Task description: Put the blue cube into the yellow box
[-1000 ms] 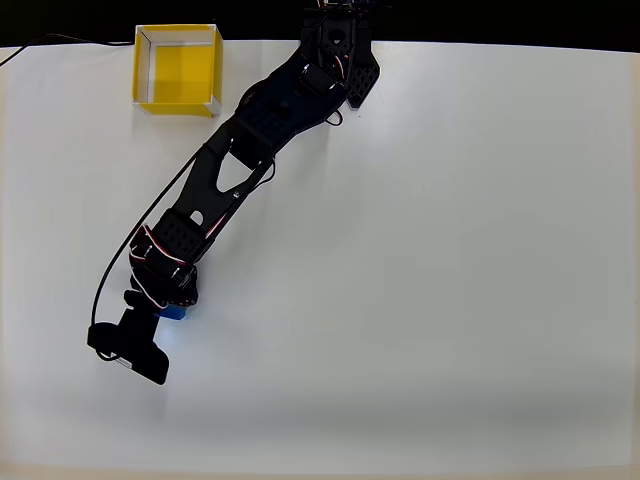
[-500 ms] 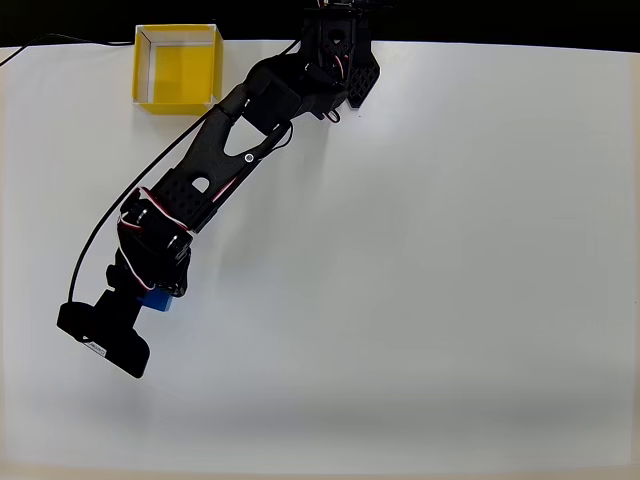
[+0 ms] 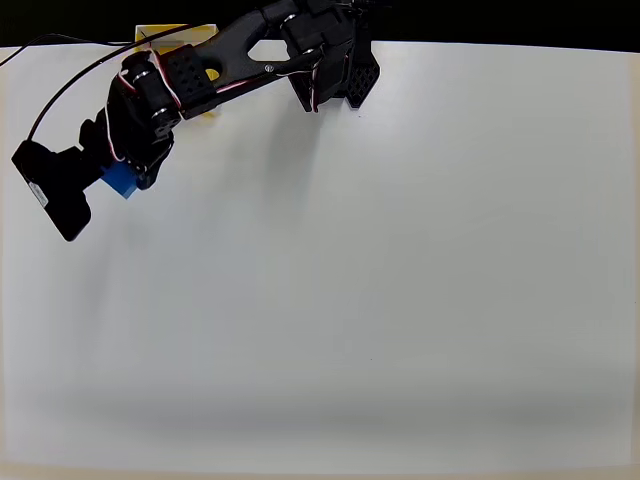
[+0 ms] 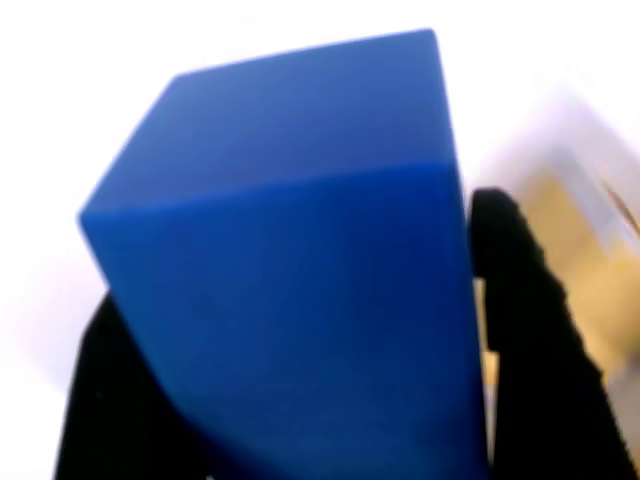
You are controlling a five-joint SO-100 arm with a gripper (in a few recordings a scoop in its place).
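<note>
A: One blue cube (image 3: 121, 179) is seen clamped in the gripper (image 3: 124, 178) near the left edge of the white table (image 3: 400, 280) in the overhead view, toward the far left corner.

B: How is the grip shown in the wrist view?

A: The blue cube (image 4: 290, 270) is pressed between the two black fingers (image 4: 530, 330), one at each lower side, so the jaws are closed to the cube's width. The cube is tilted, with one edge turned toward the camera.

B: And where is the yellow box (image 3: 170, 36) placed?

A: It is set at the far edge of the table, near the left corner, and is mostly covered by the black arm (image 3: 240, 55) in the overhead view. In the wrist view a blurred patch of the yellow box (image 4: 590, 260) is seen to the right, behind the finger.

B: Is the cube over the box?

A: No; it is held beside the box, toward the left edge and nearer the front.
</note>
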